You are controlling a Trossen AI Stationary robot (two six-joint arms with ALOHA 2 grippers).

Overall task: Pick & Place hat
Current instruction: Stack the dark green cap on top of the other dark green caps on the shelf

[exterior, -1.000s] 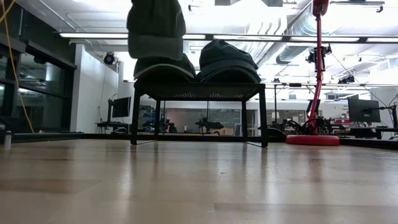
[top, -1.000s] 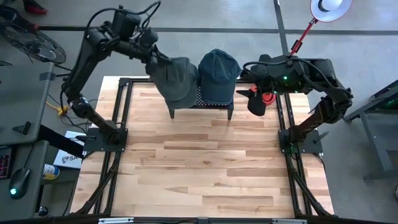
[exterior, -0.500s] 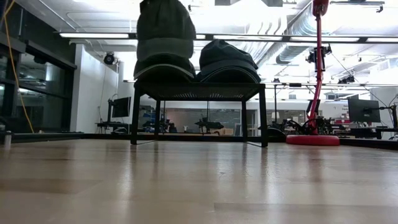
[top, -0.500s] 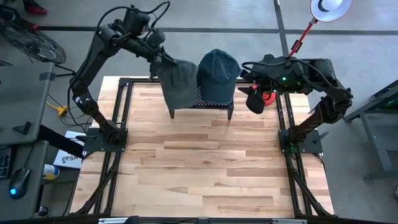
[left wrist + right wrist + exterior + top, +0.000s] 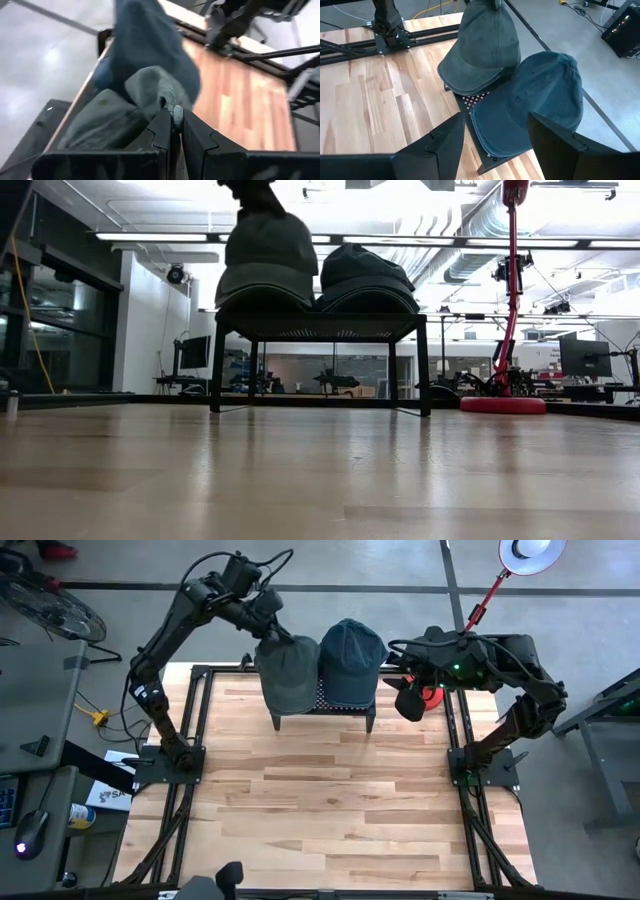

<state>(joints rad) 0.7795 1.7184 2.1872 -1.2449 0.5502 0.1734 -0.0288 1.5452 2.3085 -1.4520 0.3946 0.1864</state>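
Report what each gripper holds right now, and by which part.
The left gripper is shut on the grey-green hat, pinching the fabric at its crown. The right gripper is open and holds nothing, waiting beside the blue hat.

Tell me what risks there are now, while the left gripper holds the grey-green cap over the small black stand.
The left gripper pinches only a fold at the crown of the grey-green fabric cap, so it may slip. This cap touches the blue fabric cap; releasing it could push that one. Its brim overhangs the small black mesh stand and might slide off.
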